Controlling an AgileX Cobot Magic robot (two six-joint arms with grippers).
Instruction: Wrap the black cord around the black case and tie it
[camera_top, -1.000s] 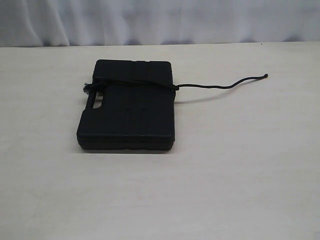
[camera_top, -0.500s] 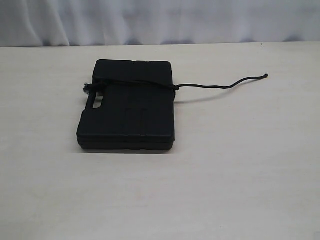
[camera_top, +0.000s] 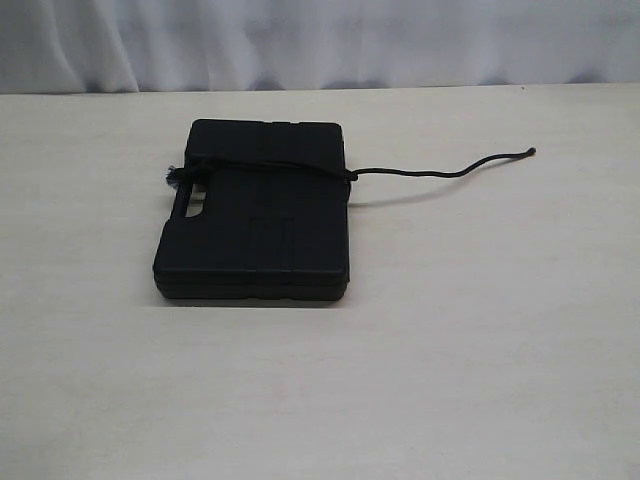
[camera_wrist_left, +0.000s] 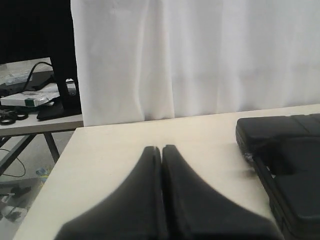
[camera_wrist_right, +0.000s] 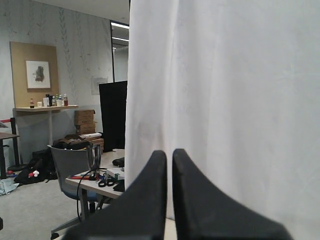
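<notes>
The black case (camera_top: 255, 215) lies flat on the table, left of centre in the exterior view. The black cord (camera_top: 440, 172) crosses the case's upper part, bunches in a knot at the handle cut-out (camera_top: 182, 178), and trails off to the right, ending near the far right. Neither arm appears in the exterior view. In the left wrist view my left gripper (camera_wrist_left: 162, 149) is shut and empty above the table, with the black case (camera_wrist_left: 290, 150) off to one side. My right gripper (camera_wrist_right: 169, 152) is shut with only a thin slit, facing a white curtain.
A white curtain (camera_top: 320, 40) hangs behind the table's far edge. The left wrist view shows the table's side edge (camera_wrist_left: 55, 165), with a side desk holding cables and boxes beyond it. An office with a chair shows in the right wrist view.
</notes>
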